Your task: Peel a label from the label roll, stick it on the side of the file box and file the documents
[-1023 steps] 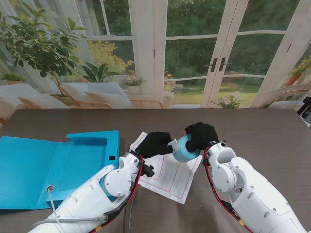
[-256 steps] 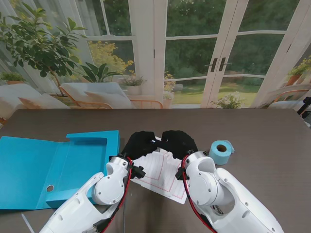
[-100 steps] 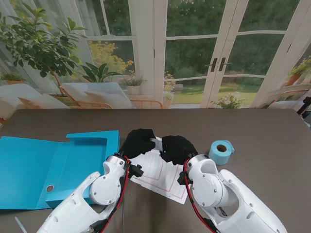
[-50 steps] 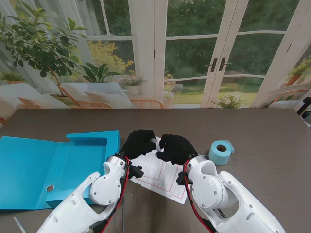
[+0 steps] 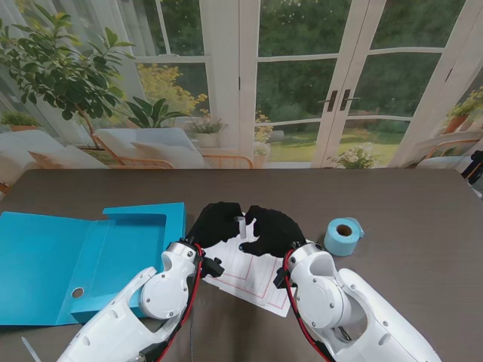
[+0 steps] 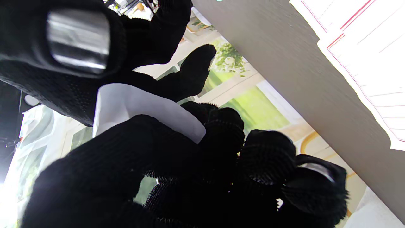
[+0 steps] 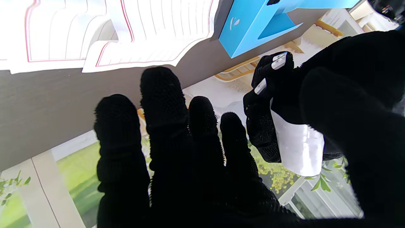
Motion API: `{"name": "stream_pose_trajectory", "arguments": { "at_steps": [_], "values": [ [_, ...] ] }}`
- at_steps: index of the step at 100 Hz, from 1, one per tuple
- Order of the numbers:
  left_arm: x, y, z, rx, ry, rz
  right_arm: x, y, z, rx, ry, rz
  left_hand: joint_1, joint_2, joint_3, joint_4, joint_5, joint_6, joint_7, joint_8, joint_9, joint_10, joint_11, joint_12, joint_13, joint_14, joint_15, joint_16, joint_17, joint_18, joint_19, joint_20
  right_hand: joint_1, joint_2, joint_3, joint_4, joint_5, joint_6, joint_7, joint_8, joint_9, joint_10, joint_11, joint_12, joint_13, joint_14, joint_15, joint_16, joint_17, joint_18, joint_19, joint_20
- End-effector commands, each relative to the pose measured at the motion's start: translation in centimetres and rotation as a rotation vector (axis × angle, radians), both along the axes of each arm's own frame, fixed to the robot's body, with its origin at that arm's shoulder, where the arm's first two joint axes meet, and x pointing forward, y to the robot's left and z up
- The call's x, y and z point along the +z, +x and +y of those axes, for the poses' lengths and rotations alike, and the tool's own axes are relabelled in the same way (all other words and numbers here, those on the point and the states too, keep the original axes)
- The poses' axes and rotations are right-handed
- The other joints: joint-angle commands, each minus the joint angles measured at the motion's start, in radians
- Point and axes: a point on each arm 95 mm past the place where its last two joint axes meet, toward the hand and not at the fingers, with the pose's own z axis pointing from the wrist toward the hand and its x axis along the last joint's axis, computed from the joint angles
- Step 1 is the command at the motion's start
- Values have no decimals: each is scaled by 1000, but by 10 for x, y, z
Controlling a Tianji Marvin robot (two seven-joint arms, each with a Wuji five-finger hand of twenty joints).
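A small white label (image 5: 240, 224) stands between my two black-gloved hands, above the documents (image 5: 253, 277). My left hand (image 5: 215, 224) is shut on it: the left wrist view shows the label (image 6: 133, 106) pinched between thumb and index finger. My right hand (image 5: 273, 230) is right beside it with its four fingers (image 7: 164, 126) stretched out and apart from the label (image 7: 297, 148); its thumb is clear of the label too. The blue label roll (image 5: 343, 235) stands on the table to the right of my right hand. At the left, the blue file box (image 5: 90, 256) lies open.
The documents are white sheets with red lines, lying under both hands near the middle of the table. The file box's upright wall (image 5: 175, 226) stands just left of my left hand. Dark table (image 5: 423, 219) stretches to the right behind the roll.
Over the last second my right hand has stayed beside the left hand. The label has turned more upright between them. The roll, held 10 s ago, now stands on the table.
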Motion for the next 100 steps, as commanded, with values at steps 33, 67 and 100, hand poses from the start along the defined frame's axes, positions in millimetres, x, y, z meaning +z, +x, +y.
{"name": "stream_pose_trajectory", "arguments": {
  "at_steps": [33, 67, 100],
  "values": [
    [0, -2, -3, -20, -2, 14, -9, -9, 12, -35, 35, -14, -13, -22, -8, 30, -18, 42, 32, 16, 31, -42, -6, 14, 21, 26, 0, 11, 4, 32, 55, 18, -52, 217, -34, 8, 0, -51, 53, 41, 30, -13, 56, 8, 53, 3, 45, -1, -116, 30, 47, 22],
    [1, -3, -3, -17, -2, 16, -10, -8, 9, -50, 52, -33, -13, -21, -6, 30, -20, 43, 32, 17, 31, -40, -6, 14, 21, 28, 0, 11, 2, 33, 55, 19, 4, 416, 42, 42, 62, -78, 73, 56, 70, -9, 51, 12, 82, 13, 49, 0, -102, 38, 62, 15],
    [1, -3, -4, -16, -5, 16, -11, -9, 1, -79, 81, -40, -13, -21, -5, 31, -21, 47, 32, 18, 30, -38, -6, 14, 21, 29, 1, 12, 3, 34, 55, 21, 71, 459, 10, -34, 94, -61, 118, -38, 109, 0, 49, 10, 111, 23, 52, 0, -82, 54, 75, 8]
  ]
}}
